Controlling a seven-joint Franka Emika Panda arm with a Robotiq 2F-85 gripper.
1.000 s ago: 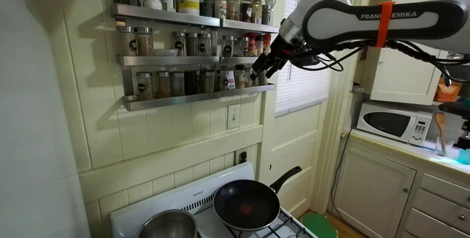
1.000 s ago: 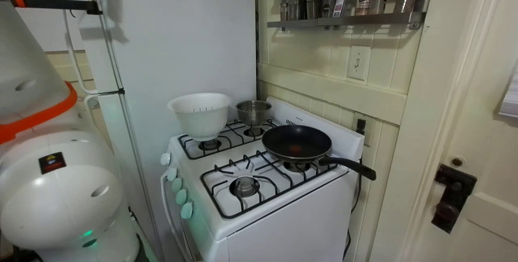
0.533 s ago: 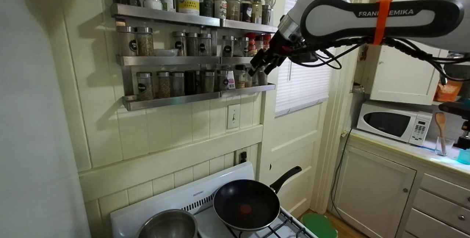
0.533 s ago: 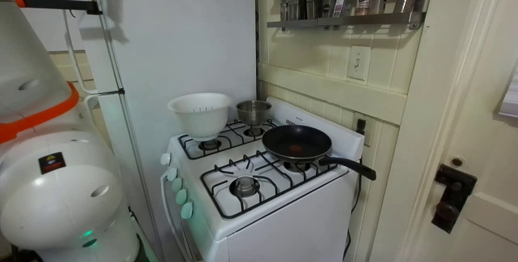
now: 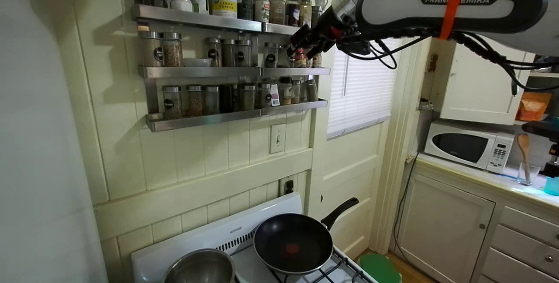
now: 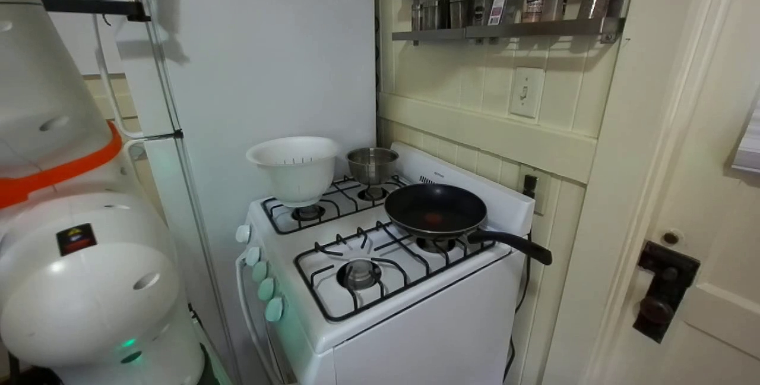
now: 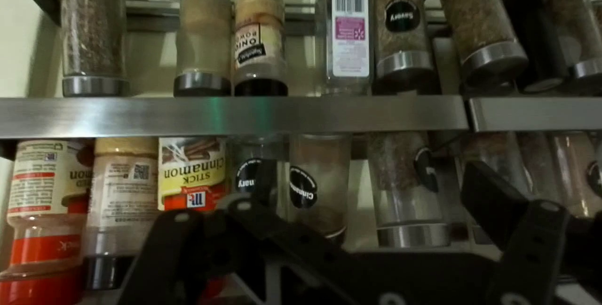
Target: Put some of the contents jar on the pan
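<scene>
Can see the claw (image 5: 301, 50) held high at the end of the arm (image 5: 393, 8), level with the middle of three rows of steel shelves (image 5: 201, 72) — well above the pan (image 5: 292, 241). Appears spread wide in the wrist view, with fingers (image 7: 491, 189) well apart and gripping nothing. Cannot tell if touching any of the spice jars (image 7: 411, 178) beyond, nor single out the task's own jar among them. Pictured upside down there, lids toward the bottom. Between the fingertips, can read a black Cinnamon tag on a glass jar (image 7: 329, 192); to one side, Stick Cinnamon on a yellow-and-red bottle (image 7: 193, 168); on the next shelf, Savory on a black-tagged jar (image 7: 402, 32).

Find the pan in both exterior views, lying flat over a back burner (image 6: 436, 246) on the white surface (image 6: 314, 236) of the stove (image 6: 427, 319), with a reddish spot in the middle of its dark bowl — and a long black handle out past the stove's edge. Can spot a steel bowl (image 6: 372, 166) on the stove too, near a white slotted bowl (image 6: 294, 174). Farther off, in an exterior view, notice a white microwave (image 5: 467, 146) and a wooden spoon (image 5: 524, 154) upright in a glass (image 5: 534, 174).
</scene>
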